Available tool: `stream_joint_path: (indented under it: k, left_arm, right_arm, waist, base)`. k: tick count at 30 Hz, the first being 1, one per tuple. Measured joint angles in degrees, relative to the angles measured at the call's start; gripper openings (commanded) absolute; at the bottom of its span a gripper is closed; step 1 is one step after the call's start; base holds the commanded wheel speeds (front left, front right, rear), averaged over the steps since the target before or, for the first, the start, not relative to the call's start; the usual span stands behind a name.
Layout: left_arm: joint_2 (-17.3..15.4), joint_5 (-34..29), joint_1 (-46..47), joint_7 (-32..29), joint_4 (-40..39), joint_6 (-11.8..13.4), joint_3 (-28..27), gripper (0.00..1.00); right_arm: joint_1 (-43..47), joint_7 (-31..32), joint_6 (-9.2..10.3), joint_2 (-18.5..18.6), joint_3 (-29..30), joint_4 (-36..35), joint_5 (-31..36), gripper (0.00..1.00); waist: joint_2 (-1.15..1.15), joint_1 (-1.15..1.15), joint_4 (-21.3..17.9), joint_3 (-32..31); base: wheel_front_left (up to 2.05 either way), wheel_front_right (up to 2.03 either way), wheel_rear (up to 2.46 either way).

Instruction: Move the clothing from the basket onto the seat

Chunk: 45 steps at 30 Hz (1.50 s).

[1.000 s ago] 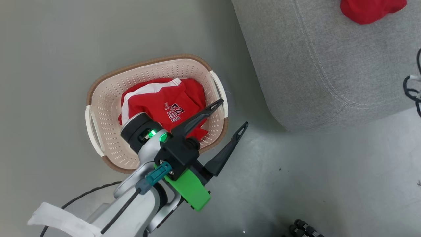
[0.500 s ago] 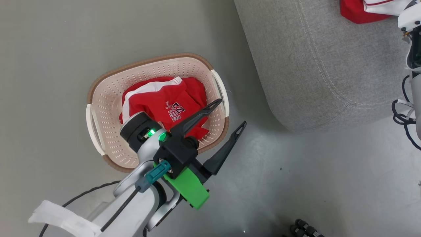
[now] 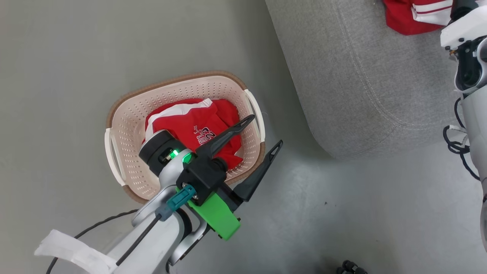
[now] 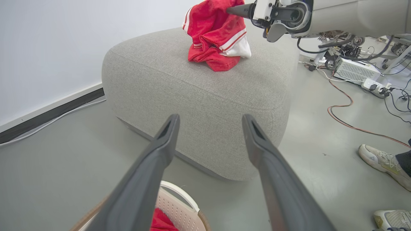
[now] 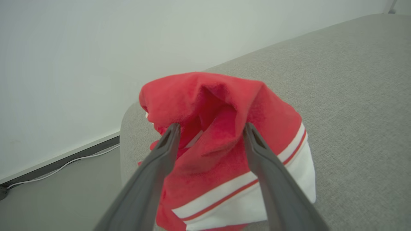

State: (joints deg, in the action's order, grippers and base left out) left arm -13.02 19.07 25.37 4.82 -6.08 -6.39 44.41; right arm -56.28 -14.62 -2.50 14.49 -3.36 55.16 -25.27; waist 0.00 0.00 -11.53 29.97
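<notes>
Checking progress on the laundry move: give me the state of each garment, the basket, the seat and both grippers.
Basket: upright on floor, one garment inside.
Seat: one garment on top.
Logo garment: crumpled in basket.
Second garment: heaped on seat.
Left gripper: jaws open, empty.
Right gripper: jaws open either side of second garment.

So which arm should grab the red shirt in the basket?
Left, probably. The left gripper hangs open over the edge of the basket, close to the shirt; the right gripper is far off over the seat, around the other red garment.
</notes>
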Motion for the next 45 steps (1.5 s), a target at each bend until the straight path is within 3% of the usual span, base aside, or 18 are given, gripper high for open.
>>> stream_joint_path:
  k: [15,27,36,45]
  left_arm:
    - [0.96,1.13,-0.40,3.34,4.42,0.19,-0.81,1.00]
    - [1.64,3.15,-4.48,5.90,8.66,4.77,-5.55,1.00]
    - [1.96,5.48,-7.87,6.68,11.25,9.57,-10.02,1.00]
    - [2.22,6.06,-10.60,7.43,12.58,11.55,-14.04,1.00]
  right_arm:
    - [7.41,0.01,-1.82,-1.12,-1.53,-1.94,2.49,1.00]
    - [14.66,0.01,-3.05,-2.46,-4.27,-11.31,5.95,1.00]
    - [20.27,0.01,-3.53,-5.32,-6.02,-19.23,7.72,1.00]
    - [26.55,0.01,-3.56,-7.03,-8.13,-24.15,8.72,1.00]
  waist:
    - [0.00,0.00,-0.26,-6.18]
    - [0.00,-0.01,1.46,-12.88]
    - [0.00,-0.01,4.04,-17.33]
    - [0.00,-0.01,6.66,-20.68]
  base:
    - [0.00,0.00,0.00]
    - [0.00,0.00,0.00]
    - [0.00,0.00,0.00]
    - [0.00,0.00,0.00]
